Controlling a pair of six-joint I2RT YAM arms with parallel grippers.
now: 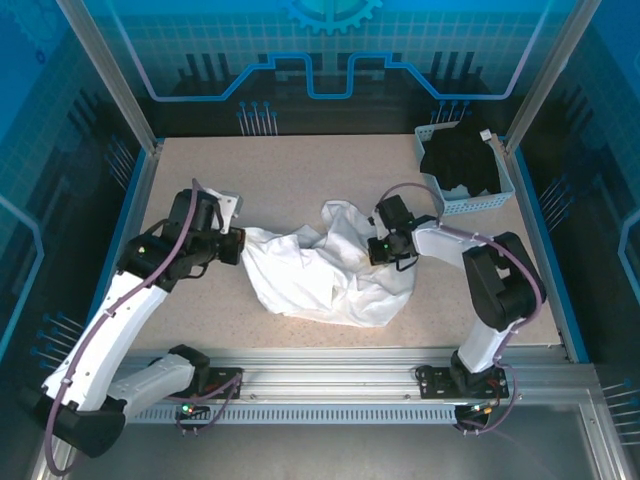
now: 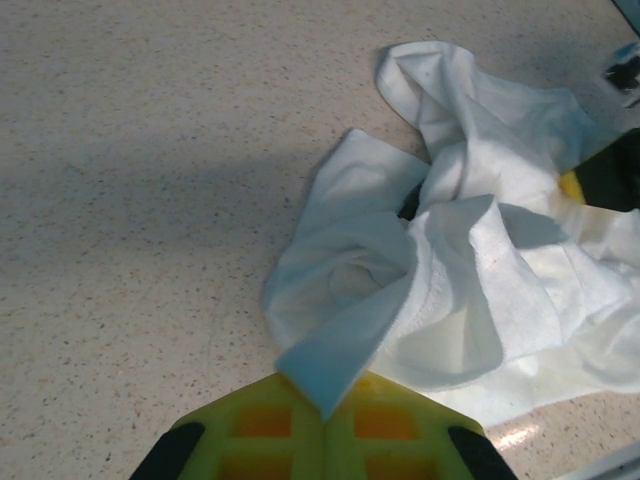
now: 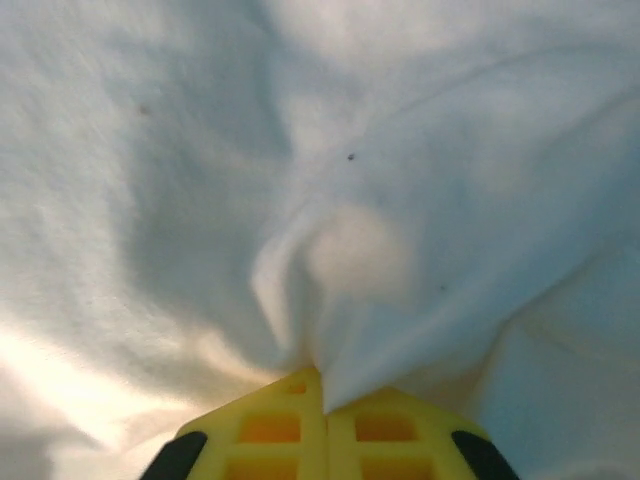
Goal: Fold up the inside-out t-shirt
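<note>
A: What is the biggest thing on the speckled table [image 1: 300,170]?

B: The white t-shirt [image 1: 325,272]. It lies crumpled in a heap, apart from the light blue basket [image 1: 470,207], on the near-left side of it.

A: And the basket itself?

B: It holds a black garment [image 1: 462,160].

A: Where are the grippers?

B: The left gripper [image 2: 325,408] is at the shirt's edge farthest from the basket. Its yellow fingers [image 2: 265,425] are pressed together, and a corner of the cloth is pinched between them. The right gripper [image 3: 322,385] is on the side of the shirt nearest the basket. Its fingers [image 3: 270,430] are pressed together too, with a fold of the white cloth caught between them.

A: So the shirt lies between the two?

B: Yes, it spreads from one gripper to the other, and both hold it.
</note>
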